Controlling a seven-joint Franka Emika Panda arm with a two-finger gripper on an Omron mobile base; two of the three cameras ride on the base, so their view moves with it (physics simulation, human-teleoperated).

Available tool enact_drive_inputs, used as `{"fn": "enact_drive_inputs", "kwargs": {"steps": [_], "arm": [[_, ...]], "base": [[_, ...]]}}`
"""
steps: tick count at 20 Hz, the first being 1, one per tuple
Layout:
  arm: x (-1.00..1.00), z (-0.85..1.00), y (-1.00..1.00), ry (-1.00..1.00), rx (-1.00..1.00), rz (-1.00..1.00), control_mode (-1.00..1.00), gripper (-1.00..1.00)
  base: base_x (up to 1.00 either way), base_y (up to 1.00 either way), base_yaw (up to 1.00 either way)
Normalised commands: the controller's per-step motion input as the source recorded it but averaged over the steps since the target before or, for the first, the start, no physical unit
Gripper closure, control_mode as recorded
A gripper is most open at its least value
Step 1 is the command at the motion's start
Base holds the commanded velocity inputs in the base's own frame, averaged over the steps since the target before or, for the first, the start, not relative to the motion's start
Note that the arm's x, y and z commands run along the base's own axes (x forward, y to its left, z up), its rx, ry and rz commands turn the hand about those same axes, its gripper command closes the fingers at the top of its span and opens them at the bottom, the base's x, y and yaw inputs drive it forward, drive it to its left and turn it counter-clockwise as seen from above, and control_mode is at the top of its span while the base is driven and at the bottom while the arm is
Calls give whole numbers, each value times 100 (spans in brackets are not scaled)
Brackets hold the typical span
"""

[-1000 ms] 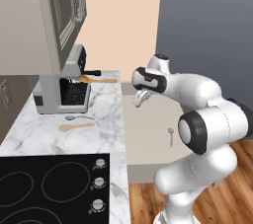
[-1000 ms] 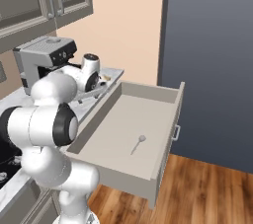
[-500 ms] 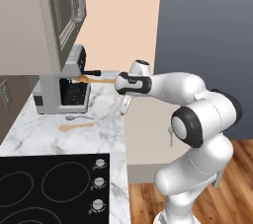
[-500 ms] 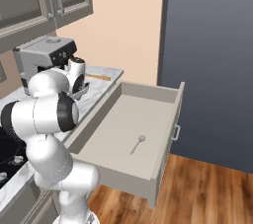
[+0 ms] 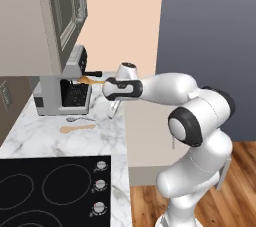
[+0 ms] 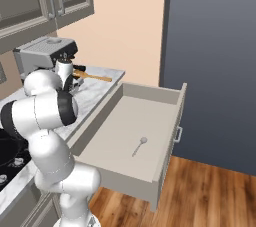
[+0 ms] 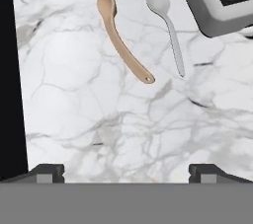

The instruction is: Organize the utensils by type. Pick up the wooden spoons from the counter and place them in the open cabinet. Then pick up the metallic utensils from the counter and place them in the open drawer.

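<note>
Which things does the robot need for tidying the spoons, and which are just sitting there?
For the job:
pale wooden spoon
orange wooden spoon
silver spoon on the counter
silver spoon already in the drawer
open drawer
counter
hand, open

Just sitting there:
coffee machine
cooktop

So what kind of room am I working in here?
A kitchen, rendered: a black cooktop set into a white marble counter, a coffee machine under wall cabinets, and spoons lying on the counter beside an open drawer.
</note>
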Motion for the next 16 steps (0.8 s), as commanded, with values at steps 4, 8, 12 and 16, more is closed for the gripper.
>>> {"fn": "enact_drive_inputs", "kwargs": {"steps": [4,8,12,16], "arm": [[31,-1,44,0,-1,0,-100,-100],[33,-31,46,0,-7,0,-100,-100],[24,-39,49,0,-8,0,-100,-100],[28,-11,36,0,-1,0,-100,-100]], "base": [[0,0,0],[0,0,0],[0,0,0],[0,0,0]]}}
